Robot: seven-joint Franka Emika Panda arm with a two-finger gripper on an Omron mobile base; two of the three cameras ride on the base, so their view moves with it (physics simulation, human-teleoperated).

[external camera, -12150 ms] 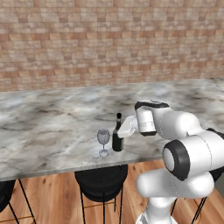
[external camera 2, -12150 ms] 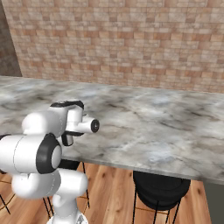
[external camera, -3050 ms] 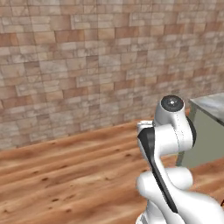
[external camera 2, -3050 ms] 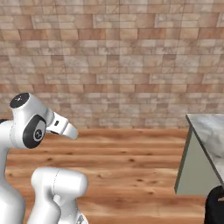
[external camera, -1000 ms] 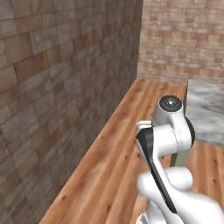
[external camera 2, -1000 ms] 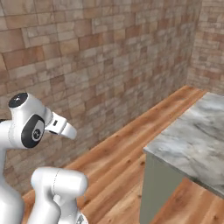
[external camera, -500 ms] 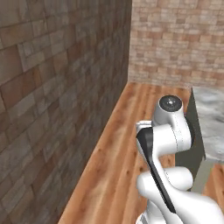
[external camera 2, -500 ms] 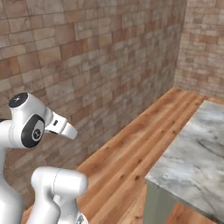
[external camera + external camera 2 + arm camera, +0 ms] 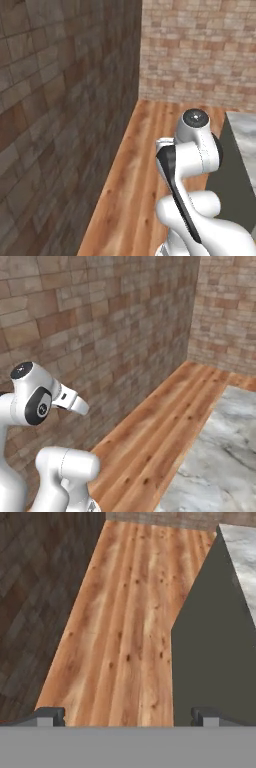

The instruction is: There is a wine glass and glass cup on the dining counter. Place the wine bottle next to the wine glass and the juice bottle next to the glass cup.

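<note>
I have the arm folded upright over the base, its top joint at about 3 o'clock in the left base view and its white link pointing toward 3 o'clock in the right base view. In the hand view the hand looks down along the wooden floor; its two dark fingertips stand far apart at the 7 and 5 o'clock corners with nothing between them, so I record the hand as spread wide and holding nothing. The counter is the only task item I can see: its grey-veined marble top lies at 4 to 5 o'clock in the right base view, a sliver of the same top shows at 3 o'clock in the left base view, and in the hand view it sits at 1 o'clock. Its plain grey-green end panel drops from the marble edge to the floor, taking up the 3 to 5 o'clock part of the hand view, just beside the right fingertip. The visible marble carries no bottles or glasses. A dark brick wall runs along 9 o'clock in the left base view and meets a lighter brick wall at 12 to 1 o'clock. The floor planks run between wall and counter.
</note>
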